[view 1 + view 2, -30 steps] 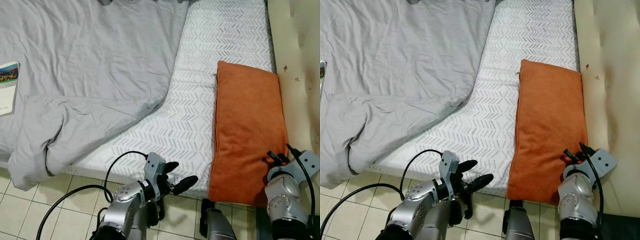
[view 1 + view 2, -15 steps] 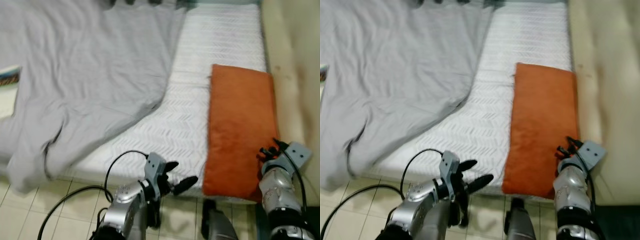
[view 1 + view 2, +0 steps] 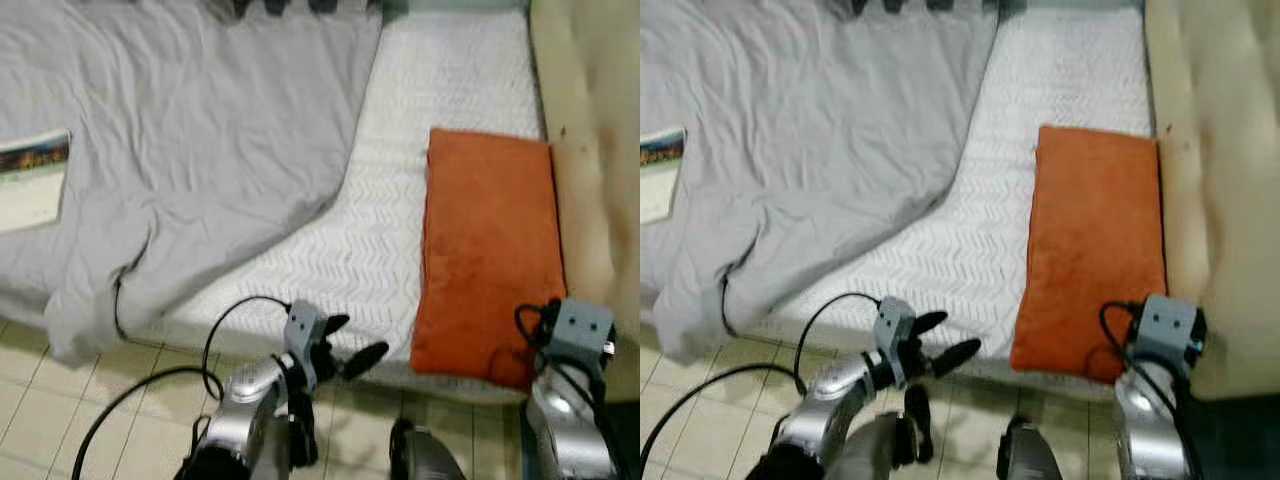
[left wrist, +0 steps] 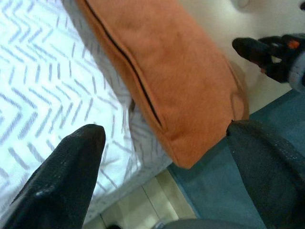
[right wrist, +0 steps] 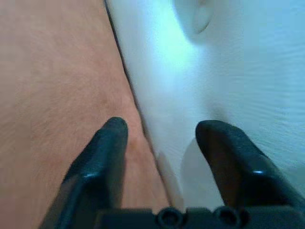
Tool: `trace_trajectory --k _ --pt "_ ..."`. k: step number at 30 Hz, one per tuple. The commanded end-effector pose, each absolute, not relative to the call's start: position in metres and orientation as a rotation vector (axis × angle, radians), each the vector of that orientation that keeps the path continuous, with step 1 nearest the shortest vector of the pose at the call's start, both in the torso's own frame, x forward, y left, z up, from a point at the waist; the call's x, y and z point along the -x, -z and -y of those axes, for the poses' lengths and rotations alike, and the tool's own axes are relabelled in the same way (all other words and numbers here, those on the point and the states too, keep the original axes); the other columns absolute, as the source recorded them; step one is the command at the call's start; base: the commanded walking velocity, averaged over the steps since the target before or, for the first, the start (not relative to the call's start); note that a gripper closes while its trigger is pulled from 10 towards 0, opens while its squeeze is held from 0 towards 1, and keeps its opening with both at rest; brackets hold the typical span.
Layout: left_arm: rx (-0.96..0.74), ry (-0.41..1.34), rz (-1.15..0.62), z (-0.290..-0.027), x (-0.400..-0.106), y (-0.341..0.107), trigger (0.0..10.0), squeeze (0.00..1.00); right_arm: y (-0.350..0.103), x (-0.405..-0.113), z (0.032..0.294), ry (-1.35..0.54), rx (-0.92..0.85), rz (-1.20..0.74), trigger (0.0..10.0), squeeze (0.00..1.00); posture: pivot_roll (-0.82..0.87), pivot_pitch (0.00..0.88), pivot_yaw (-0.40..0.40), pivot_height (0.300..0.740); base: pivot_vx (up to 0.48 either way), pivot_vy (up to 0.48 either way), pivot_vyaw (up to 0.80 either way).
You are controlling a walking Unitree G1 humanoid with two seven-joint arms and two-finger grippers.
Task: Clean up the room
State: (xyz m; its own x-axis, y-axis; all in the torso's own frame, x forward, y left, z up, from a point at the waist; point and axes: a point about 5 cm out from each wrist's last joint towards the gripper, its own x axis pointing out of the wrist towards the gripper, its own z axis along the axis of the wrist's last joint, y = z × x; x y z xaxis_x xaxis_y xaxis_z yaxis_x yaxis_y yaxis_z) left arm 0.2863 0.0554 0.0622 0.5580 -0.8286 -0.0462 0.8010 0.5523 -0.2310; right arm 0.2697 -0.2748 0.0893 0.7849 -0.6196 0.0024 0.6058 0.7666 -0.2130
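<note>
An orange pillow (image 3: 490, 250) lies lengthwise on the white chevron sheet (image 3: 390, 200), against the cream headboard (image 3: 595, 150). A rumpled grey duvet (image 3: 200, 130) covers the bed's left part. My left gripper (image 3: 358, 337) is open, low at the bed's front edge, its fingers pointing toward the pillow's near corner (image 4: 190, 152). My right gripper (image 5: 163, 128) is open at the pillow's near right end, one finger over the orange fabric (image 5: 52, 95), the other over the headboard (image 5: 214, 57). Nothing is held.
A book (image 3: 32, 180) lies on the duvet at the far left. Beige floor tiles (image 3: 40, 400) run along the bed's front. A dark teal surface (image 4: 224, 191) lies on the floor below the pillow's corner. The headboard walls off the right side.
The whole picture has shifted, so the camera moved; the book shows more. My right wrist has risen and turned at the pillow's near end. The left gripper stays open in place.
</note>
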Motion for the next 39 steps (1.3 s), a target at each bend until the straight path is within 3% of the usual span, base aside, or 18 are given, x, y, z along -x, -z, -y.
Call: trace_trajectory --k 1,2,6,12,16,17,23,27,39 --pt "0.16 0.944 -0.183 -0.061 -0.282 -0.054 10.0 0.0 -0.098 -0.26 0.282 0.696 0.234 -0.025 10.0 1.0 -0.18 0.228 0.047 0.74 0.0 0.0 0.0" --pt "0.14 0.824 -0.15 -0.069 -0.29 -0.059 10.0 0.0 -0.104 -0.252 0.272 0.628 0.224 0.011 10.0 1.0 -0.19 0.153 0.064 0.74 0.0 0.0 0.0" --pt "0.097 0.663 -0.027 -0.083 -0.292 -0.079 10.0 0.0 -0.093 -0.221 0.263 0.551 0.193 0.001 10.0 1.0 -0.17 0.064 0.073 0.74 0.0 0.0 0.0" --pt "0.082 0.527 0.003 -0.096 -0.288 -0.086 10.0 0.0 -0.068 -0.204 0.264 0.499 0.126 -0.081 10.0 1.0 -0.15 0.0 0.081 0.74 0.0 0.0 0.0" --pt "0.101 0.472 0.0 -0.1 -0.293 -0.086 10.0 0.0 -0.048 -0.215 0.254 0.415 0.063 -0.189 10.0 1.0 -0.15 0.0 0.082 0.74 0.0 0.0 0.0" --pt "0.099 0.466 -0.008 -0.099 -0.295 -0.085 10.0 0.0 -0.045 -0.222 0.247 0.382 0.054 -0.209 10.0 0.0 -0.15 0.0 0.084 0.74 0.0 0.0 0.0" --pt "0.076 0.461 -0.049 -0.097 -0.301 -0.081 10.0 0.0 -0.056 -0.252 0.222 0.27 0.044 -0.145 10.0 0.0 -0.14 0.0 0.091 0.74 0.0 0.075 0.0" --pt "0.063 0.428 -0.113 -0.103 -0.297 -0.066 10.0 0.0 -0.063 -0.259 0.224 0.262 0.056 -0.107 10.0 0.0 -0.14 0.0 0.088 0.74 0.0 0.446 0.0" --pt "0.081 0.297 -0.2 -0.135 -0.276 -0.042 10.0 0.0 -0.053 -0.245 0.24 0.319 0.194 -0.152 10.0 0.0 -0.11 0.037 0.057 0.74 0.0 0.443 0.0"
